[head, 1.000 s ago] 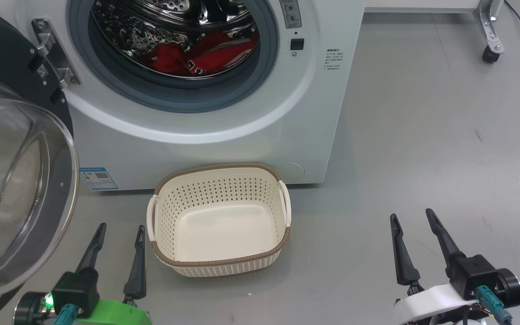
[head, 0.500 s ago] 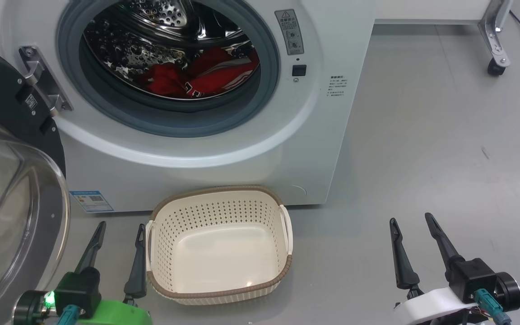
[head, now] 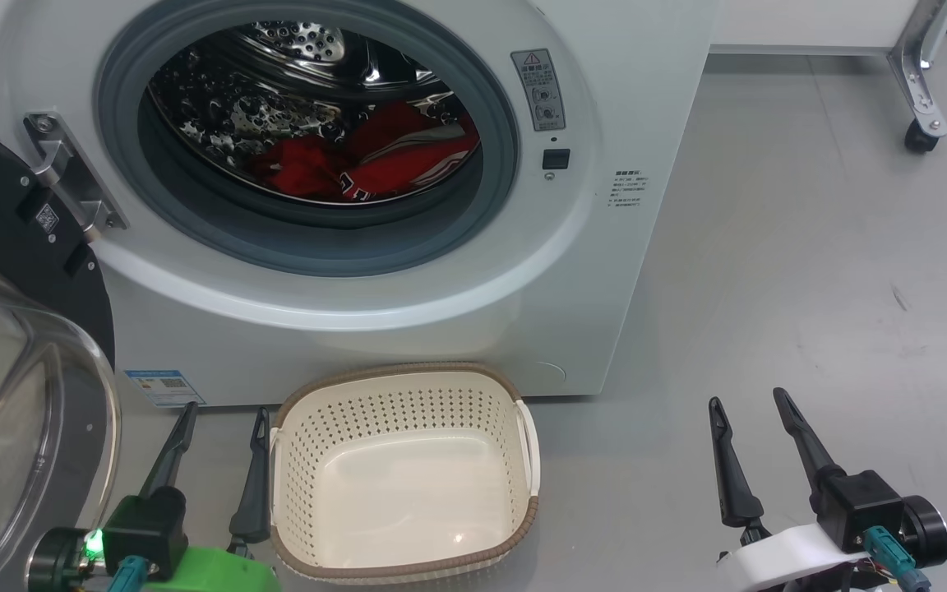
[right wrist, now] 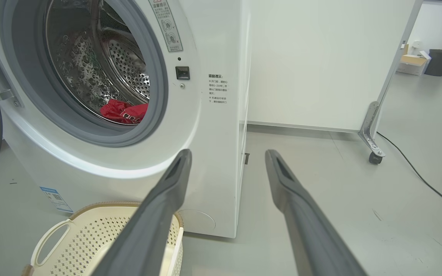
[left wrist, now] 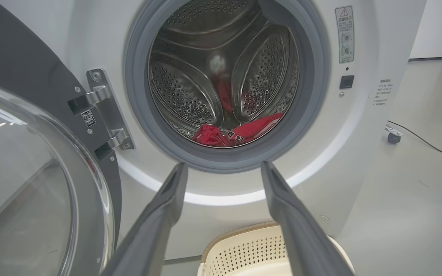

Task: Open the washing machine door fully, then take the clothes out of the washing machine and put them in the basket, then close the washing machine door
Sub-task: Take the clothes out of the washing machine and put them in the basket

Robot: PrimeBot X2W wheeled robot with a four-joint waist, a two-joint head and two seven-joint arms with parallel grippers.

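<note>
The white washing machine (head: 408, 279) (left wrist: 363, 138) (right wrist: 209, 153) stands with its door (head: 13, 395) (left wrist: 25, 184) swung wide to the left, the clear glass bowl facing me. Red clothes (head: 367, 160) (left wrist: 236, 132) (right wrist: 125, 112) lie low in the steel drum. The cream basket (head: 404, 567) (left wrist: 244, 245) (right wrist: 71, 237) sits empty on the floor below the opening. My left gripper (head: 225, 411) (left wrist: 223, 165) is open, just left of the basket. My right gripper (head: 747, 399) (right wrist: 228, 153) is open over bare floor, to the right of the machine.
A metal frame leg with a caster (head: 921, 136) (right wrist: 374, 157) stands at the back right, with a black cable (right wrist: 416, 172) running across the grey floor. A white wall panel (right wrist: 320, 65) rises behind the machine. A bin and a box (right wrist: 426, 61) stand far off.
I have rolled forward, so the machine and basket sit lower in view and more of the drum shows. Both grippers stay open and nearly where they were in my head view.
</note>
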